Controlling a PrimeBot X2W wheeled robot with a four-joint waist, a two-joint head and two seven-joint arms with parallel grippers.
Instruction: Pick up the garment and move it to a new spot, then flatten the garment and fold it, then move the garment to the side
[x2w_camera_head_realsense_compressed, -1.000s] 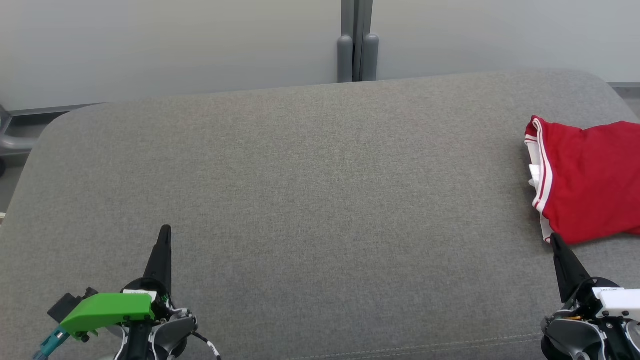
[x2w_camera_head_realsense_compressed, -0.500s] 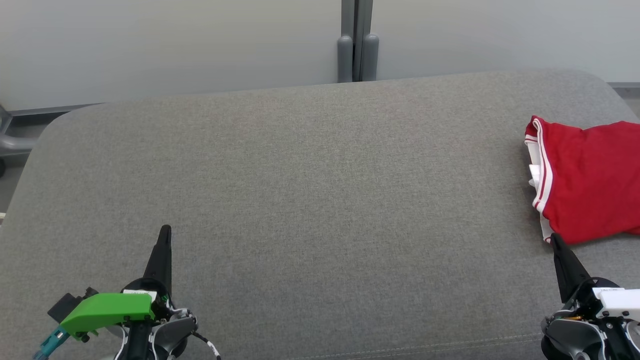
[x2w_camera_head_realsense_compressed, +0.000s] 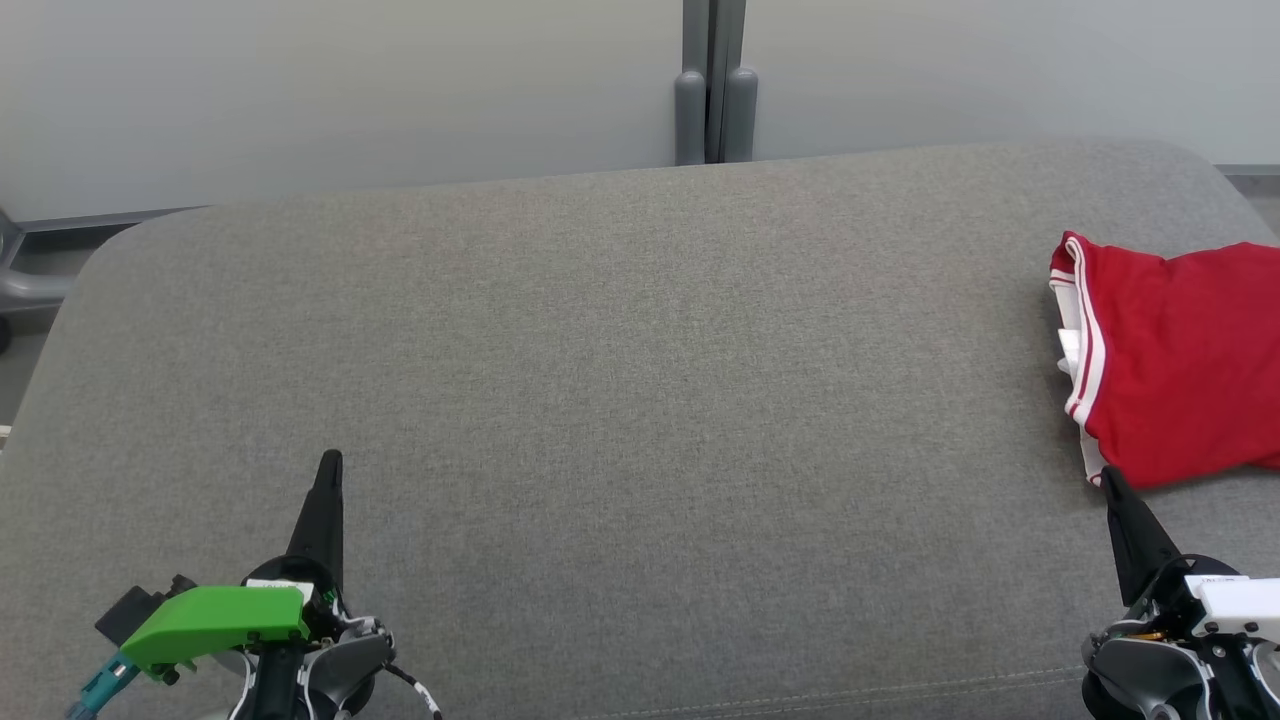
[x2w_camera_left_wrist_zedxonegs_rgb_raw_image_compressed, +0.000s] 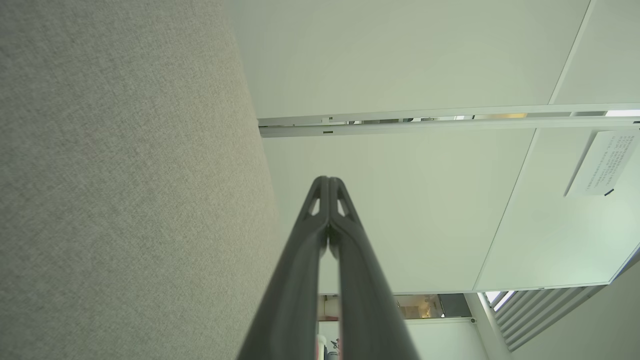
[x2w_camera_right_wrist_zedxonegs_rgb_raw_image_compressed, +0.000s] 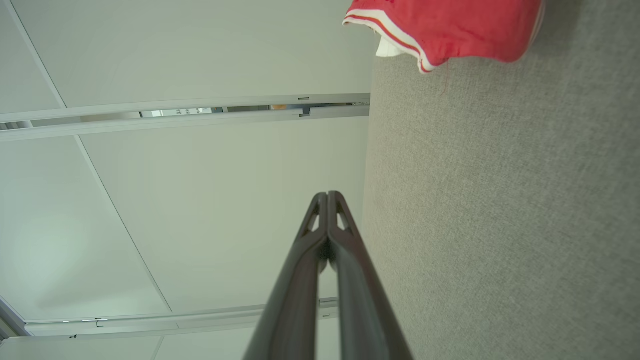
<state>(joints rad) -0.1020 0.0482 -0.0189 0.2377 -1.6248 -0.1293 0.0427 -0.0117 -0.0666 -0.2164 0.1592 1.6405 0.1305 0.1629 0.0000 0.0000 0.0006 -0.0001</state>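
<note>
Garment (x2w_camera_head_realsense_compressed: 1180, 365), soft red cloth with white-striped trim, lies folded at the right end of the table (x2w_camera_head_realsense_compressed: 620, 380), padded in grey woven fabric. Right tool (x2w_camera_head_realsense_compressed: 1108, 480), slim dark fingers pressed together, points near its corner; left tool (x2w_camera_head_realsense_compressed: 330, 462), likewise together, sits well apart.

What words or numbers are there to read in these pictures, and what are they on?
Nothing here can be read.
On the paper sign on the wall: rows of tiny print, too blurred to read.
On the white label on the right hand: tiny print, too small to read.
On the red garment: no words show.
</note>
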